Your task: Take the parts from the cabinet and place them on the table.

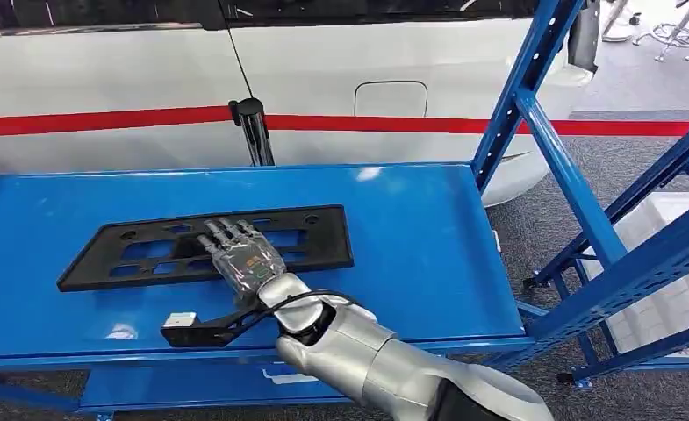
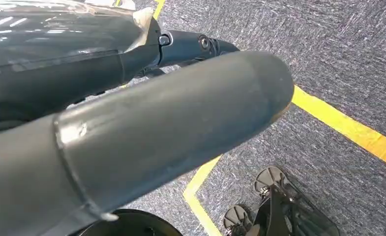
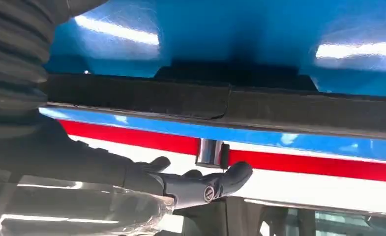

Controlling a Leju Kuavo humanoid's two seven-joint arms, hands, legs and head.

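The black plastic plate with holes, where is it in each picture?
Head view: the black plate lies flat on the blue table, under the right hand.
Left wrist view: not in it.
Right wrist view: the plate's dark edge crosses the middle.
Shared landmark: the red stripe behind the table.

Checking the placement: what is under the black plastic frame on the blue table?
The black frame lies flat on the blue table, blue showing through its cutouts. The right hand rests on its middle, covering that stretch.
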